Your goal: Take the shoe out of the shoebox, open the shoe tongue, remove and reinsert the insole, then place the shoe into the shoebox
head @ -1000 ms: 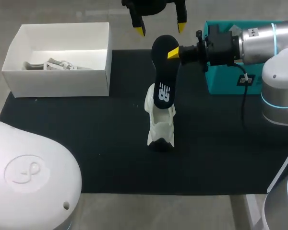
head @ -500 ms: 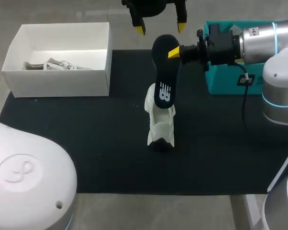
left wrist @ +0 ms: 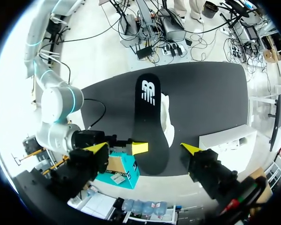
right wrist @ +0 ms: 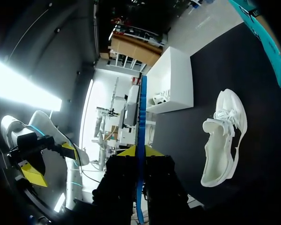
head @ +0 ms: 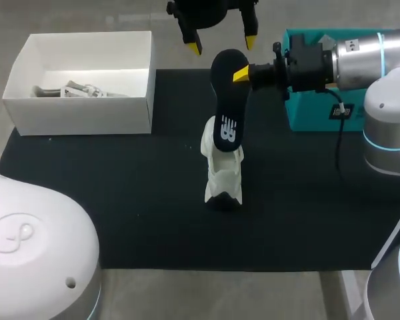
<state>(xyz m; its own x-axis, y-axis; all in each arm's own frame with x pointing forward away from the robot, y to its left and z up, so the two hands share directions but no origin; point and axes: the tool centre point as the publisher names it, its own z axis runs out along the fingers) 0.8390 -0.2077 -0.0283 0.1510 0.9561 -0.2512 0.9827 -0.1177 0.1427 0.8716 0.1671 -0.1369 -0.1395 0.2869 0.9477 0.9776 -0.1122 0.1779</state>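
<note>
Insole (head: 227, 100), flat, black and long-oval with a white logo near its lower end, is hanging upright above the middle of the surface. The right jaws are pinching its upper end from both faces, one yellow fingertip (head: 240, 73) showing against the dark foam. In the right wrist view it is running edge-on as a thin blue strip (right wrist: 140, 117) between the pressed tips. Its lower end is hovering over the collar of the white shoe (head: 223, 170); contact there cannot be judged. The shoe (right wrist: 223, 136), knitted-looking with laces and a gaping opening, is sitting on the matte black mat (head: 120, 200), outside the shoebox. The left jaws are spread wide and hanging empty above the insole's top, their yellow fingertips (head: 195, 47) well apart, one to each side of it (left wrist: 150, 126). The white card shoebox (head: 87, 117), open and rectangular, is standing at the mat's far left corner, holding a small pale bundle (head: 80, 91). A teal box (head: 307, 113) is lying under the right arm (head: 360, 60).
</note>
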